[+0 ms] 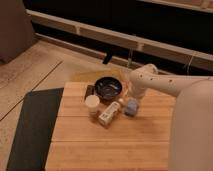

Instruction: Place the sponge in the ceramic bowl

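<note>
Small light-blue rectangular soft sponge: flat on the slatted wooden table, outside the round dark glossy ceramic bowl, just beside its rim. Probably light, squashy, not fragile; best pinched gently across the narrow sides. Directly above, gripper on the white arm, pointing down; spread or closed, impossible to tell.

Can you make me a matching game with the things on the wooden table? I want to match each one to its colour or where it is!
Things:
1. sponge
2. ceramic bowl
3. cup
4. gripper

Colour or place:
A. dark blue-black
B. right by the sponge, on the bowl's right
C. light blue
D. cream-white

Pairs: 1-C, 2-A, 3-D, 4-B
</note>
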### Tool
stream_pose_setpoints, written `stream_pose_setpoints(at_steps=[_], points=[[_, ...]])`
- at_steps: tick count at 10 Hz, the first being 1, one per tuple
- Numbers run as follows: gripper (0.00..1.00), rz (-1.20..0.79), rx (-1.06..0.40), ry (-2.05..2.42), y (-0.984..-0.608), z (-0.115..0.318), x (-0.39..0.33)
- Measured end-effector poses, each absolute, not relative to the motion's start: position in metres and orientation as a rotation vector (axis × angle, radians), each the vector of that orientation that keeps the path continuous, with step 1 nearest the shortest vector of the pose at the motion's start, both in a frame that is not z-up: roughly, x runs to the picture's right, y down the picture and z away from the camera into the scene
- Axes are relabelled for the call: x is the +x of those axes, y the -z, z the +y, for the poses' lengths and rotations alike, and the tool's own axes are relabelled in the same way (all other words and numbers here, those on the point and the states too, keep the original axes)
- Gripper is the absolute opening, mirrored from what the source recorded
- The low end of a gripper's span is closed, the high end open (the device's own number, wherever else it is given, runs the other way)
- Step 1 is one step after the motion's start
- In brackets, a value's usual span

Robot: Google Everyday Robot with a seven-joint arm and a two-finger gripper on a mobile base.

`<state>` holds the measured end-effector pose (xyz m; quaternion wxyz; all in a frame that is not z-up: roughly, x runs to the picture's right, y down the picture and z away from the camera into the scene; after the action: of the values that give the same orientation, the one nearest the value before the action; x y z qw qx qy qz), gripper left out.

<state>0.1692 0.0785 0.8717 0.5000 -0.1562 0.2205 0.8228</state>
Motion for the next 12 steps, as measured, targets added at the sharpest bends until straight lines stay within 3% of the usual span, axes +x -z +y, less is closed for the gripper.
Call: stream_pose_setpoints(at_steps=[6, 12], points=[[0.65, 0.712, -0.378, -1.970, -0.894, 0.100, 0.192], [0.65, 0.742, -0.424, -1.926, -0.914, 0.103, 0.168]])
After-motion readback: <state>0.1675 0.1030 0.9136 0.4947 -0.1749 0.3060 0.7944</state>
